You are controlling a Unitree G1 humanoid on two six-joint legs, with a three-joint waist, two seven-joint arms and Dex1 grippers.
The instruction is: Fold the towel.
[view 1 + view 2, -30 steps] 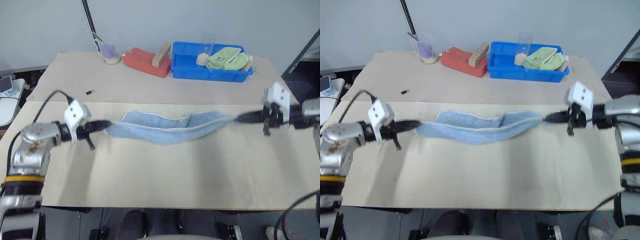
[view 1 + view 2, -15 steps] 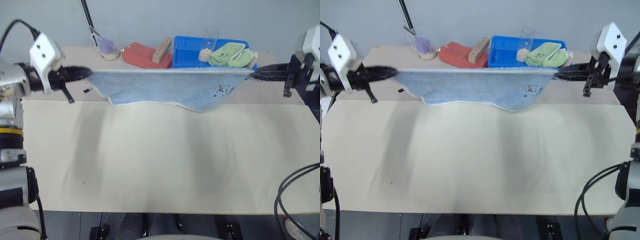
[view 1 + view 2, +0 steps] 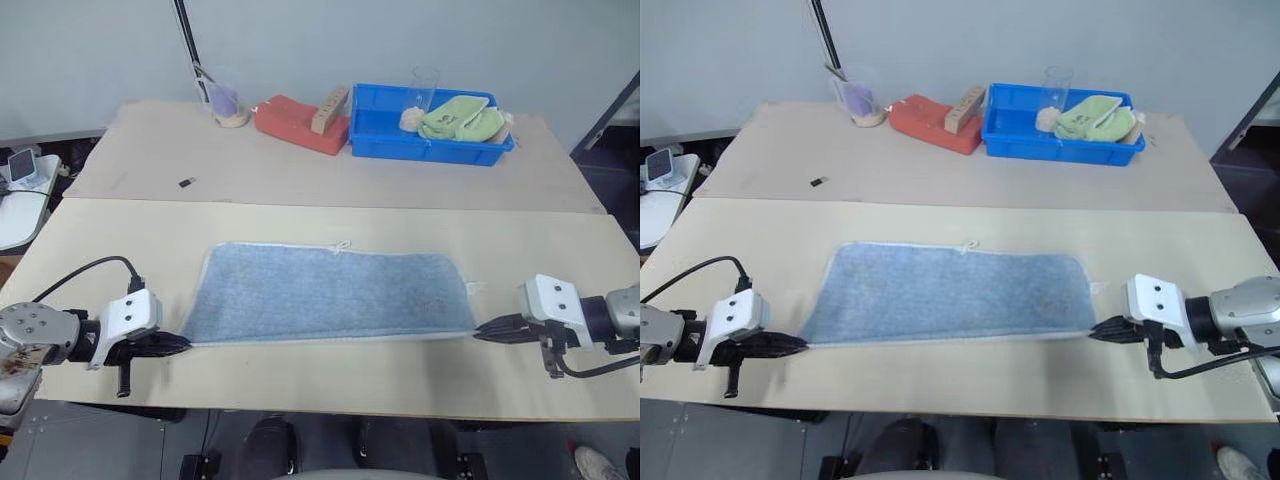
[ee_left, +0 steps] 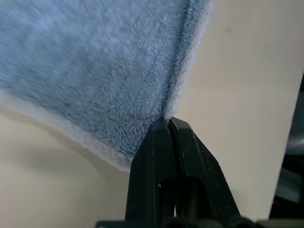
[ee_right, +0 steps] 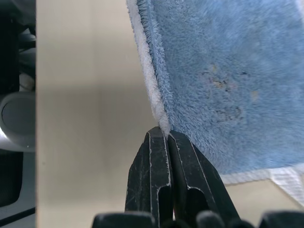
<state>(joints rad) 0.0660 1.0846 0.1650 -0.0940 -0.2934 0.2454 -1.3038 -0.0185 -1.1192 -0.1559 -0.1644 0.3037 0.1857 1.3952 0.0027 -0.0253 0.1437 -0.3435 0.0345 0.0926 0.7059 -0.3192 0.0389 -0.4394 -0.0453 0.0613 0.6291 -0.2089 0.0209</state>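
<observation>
Each end effector, left [image 3: 178, 344] and right [image 3: 486, 331], has slim black tapered fingers behind a white boxy housing; silver-grey metal forearms carry looping black cables.

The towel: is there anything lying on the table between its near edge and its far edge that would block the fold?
Nothing visible does. The towel lies flat with no objects on it; the left gripper and right gripper pinch its near corners.

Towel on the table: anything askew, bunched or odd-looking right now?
Nothing stands out. The towel lies flat and spread on the table, no bunching. Each shut pincer, left and right, pinches a near corner.
</observation>
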